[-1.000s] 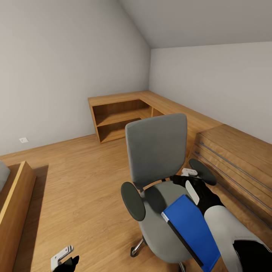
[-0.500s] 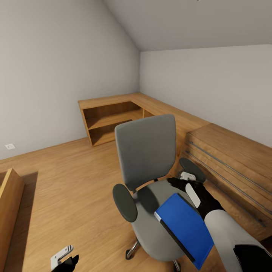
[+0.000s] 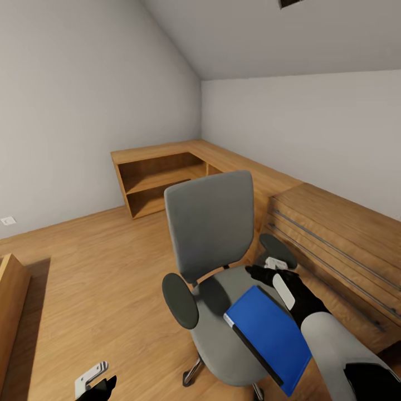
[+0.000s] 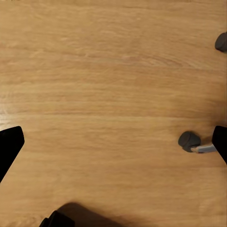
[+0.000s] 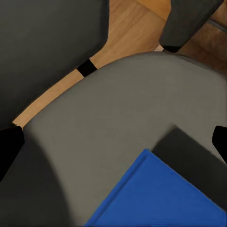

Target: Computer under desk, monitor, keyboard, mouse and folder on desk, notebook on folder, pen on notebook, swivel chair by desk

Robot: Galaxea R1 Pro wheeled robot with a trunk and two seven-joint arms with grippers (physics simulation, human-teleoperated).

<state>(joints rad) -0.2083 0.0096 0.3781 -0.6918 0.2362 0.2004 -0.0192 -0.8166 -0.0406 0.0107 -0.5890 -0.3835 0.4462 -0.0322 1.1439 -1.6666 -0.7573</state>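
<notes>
Blue folder [image 3: 268,336] is seen tilted over the grey seat of the swivel chair [image 3: 214,228], its near edge overhanging the seat rim at 5 o'clock. Right gripper [image 3: 271,271] is held above the seat at 3 o'clock, fingers spread wide, nothing clasped. Left gripper [image 3: 94,382] is hung low over bare wood floor [image 3: 94,262] at 8 o'clock, fingers parted. Light-wood drawer chest [image 3: 340,239] is found close beside the chair's right armrest.

Soft even light, dark shadows, wide-angle stretch at edges, slightly blurry
</notes>
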